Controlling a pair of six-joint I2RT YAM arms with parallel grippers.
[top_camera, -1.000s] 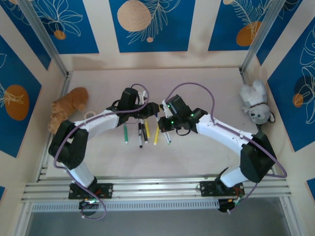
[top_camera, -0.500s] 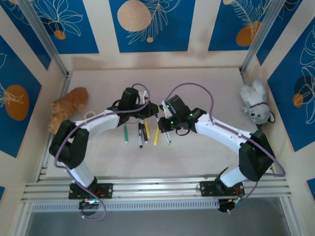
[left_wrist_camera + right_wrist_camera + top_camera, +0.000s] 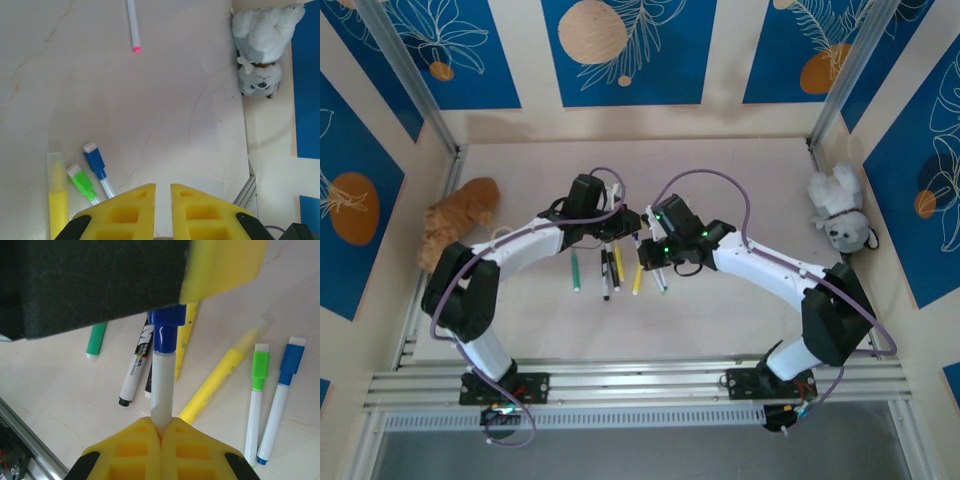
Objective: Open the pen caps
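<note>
Pen caps (image 3: 260, 364) are seemingly all sitting on; right end effector (image 3: 161, 432) is clamping a white pen (image 3: 161, 390), left end effector (image 3: 163, 190) pinching its blue cap (image 3: 167, 332).

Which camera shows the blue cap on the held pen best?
The right wrist view: the blue cap sits large and sharp on the white pen. In top external it is a tiny, unclear speck; in left wrist, the fingers hide it.
</note>
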